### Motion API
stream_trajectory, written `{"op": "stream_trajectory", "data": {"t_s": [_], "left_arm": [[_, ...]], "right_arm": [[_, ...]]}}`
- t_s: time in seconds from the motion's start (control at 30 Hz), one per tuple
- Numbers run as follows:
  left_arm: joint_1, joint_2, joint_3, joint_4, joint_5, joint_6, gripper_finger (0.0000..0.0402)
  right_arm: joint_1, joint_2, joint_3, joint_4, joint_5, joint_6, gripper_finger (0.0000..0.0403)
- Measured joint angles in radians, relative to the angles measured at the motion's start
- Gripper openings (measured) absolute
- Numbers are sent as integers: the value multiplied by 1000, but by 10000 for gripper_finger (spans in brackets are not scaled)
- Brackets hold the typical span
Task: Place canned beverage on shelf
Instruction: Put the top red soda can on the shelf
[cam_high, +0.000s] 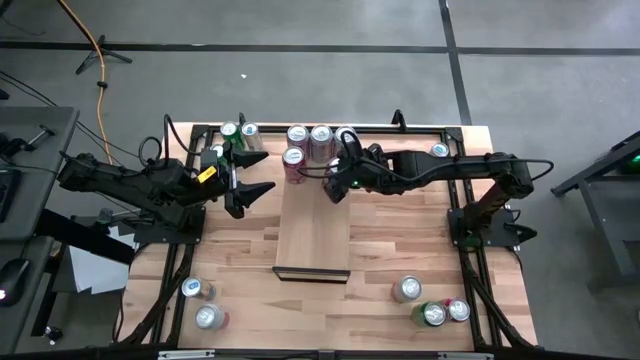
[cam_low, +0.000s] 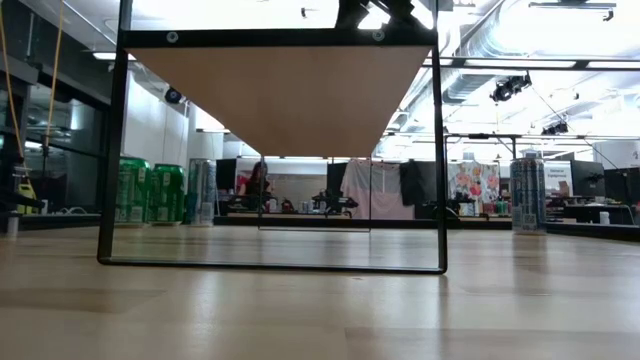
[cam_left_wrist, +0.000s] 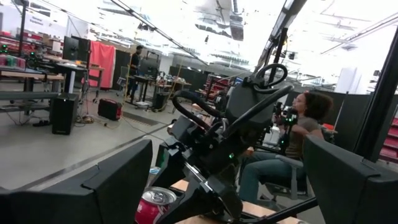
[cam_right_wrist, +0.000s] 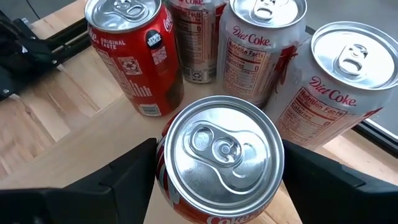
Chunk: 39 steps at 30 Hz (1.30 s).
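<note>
The right gripper (cam_right_wrist: 214, 180) has its two fingers (cam_right_wrist: 121, 180) standing on either side of a red can (cam_right_wrist: 217, 158), not yet closed on it; they are low on the body, leaving the top free. That can stands at the far end of the shelf (cam_high: 313, 235), beside four upright cans (cam_right_wrist: 245, 43), three of them silver Diet Cokes and one red. I judge the gripper is about to close on it. The right arm stretches from its base at the counter (cam_high: 400, 245)'s right edge across to the far middle, wrist bent down. The left gripper (cam_high: 250, 172) waits with fingers spread wide and empty, near the counter's far left, pointing towards the right arm.
</note>
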Motion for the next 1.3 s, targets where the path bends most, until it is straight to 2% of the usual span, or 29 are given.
{"op": "stream_trajectory", "data": {"t_s": [0.3,0.7,0.8,1.03,1.13,1.3], "left_arm": [[0,0,0,0,1,0,348],[0,0,0,0,2,0,348],[0,0,0,0,3,0,348],[0,0,0,0,3,0,348],[0,0,0,0,3,0,348],[0,0,0,1,3,0,348]], "right_arm": [[0,0,0,-16,-15,-111,296],[0,0,0,-15,-21,-117,299],[0,0,0,-15,-23,-125,318],[0,0,0,15,-22,-246,391],[-3,0,17,15,-35,-322,397],[-24,-4,80,-24,-136,-500,394]]}}
